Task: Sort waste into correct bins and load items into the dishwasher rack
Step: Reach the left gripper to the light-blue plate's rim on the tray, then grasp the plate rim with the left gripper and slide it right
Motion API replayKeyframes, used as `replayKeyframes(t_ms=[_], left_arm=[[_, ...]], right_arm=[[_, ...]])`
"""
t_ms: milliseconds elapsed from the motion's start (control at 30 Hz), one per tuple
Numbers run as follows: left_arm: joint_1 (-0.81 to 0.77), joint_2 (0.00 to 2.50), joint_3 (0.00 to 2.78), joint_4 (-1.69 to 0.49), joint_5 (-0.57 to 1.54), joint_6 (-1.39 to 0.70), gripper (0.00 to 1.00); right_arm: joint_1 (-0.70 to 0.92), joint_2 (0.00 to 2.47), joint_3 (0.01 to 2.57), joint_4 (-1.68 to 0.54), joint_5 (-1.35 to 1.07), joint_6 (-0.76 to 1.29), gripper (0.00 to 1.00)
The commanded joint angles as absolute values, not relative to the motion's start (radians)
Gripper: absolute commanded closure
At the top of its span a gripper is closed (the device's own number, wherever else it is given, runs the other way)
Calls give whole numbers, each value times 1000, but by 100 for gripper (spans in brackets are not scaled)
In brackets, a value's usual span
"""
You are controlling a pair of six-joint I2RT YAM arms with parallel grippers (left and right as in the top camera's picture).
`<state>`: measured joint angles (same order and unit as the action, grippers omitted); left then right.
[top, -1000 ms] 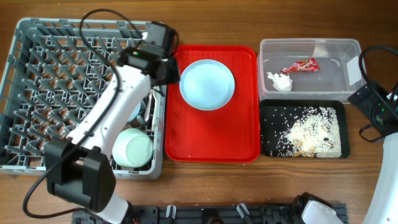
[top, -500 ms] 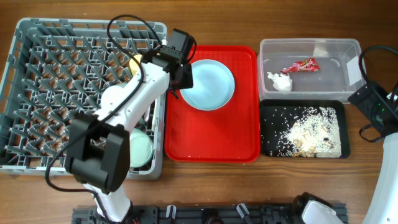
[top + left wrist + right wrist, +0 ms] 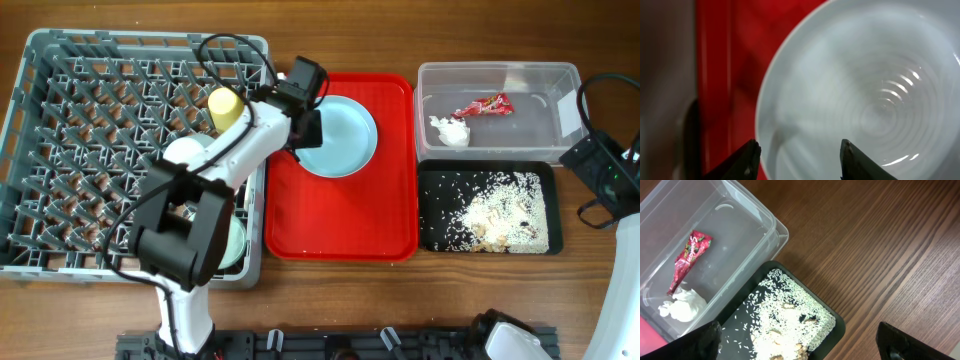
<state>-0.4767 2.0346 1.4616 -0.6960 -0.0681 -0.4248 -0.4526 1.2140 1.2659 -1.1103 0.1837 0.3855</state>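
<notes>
— What's in the grey rack [image 3: 60, 150]?
— A yellow cup [image 3: 226, 106]. Next along is the left gripper [image 3: 799, 154], jaws apart and holding nothing, at the left rim of the light blue plate [image 3: 345, 135] on the red tray [image 3: 340, 225].
— Plain plate?
— From overhead, yes. The wrist camera shows glossy rings. Far right, the right gripper [image 3: 797, 340] gapes wide and empty.

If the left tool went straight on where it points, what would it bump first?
Probably the light blue plate, its rim right ahead of the open left tool, though depth is unclear.
</notes>
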Motion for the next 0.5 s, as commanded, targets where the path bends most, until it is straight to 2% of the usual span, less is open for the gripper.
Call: replayKeyframes(t_ms=[0, 167, 467], left_arm=[[-503, 2075, 1470, -682, -57, -431, 48], [-546, 2119, 1470, -669, -36, -431, 48], [-670, 2122, 1470, -589, 187, -344, 48]], right_arm=[[-456, 1220, 1283, -1108, 186, 393, 0], [-456, 1220, 1283, -1108, 187, 393, 0], [-456, 1220, 1283, -1108, 187, 393, 0]])
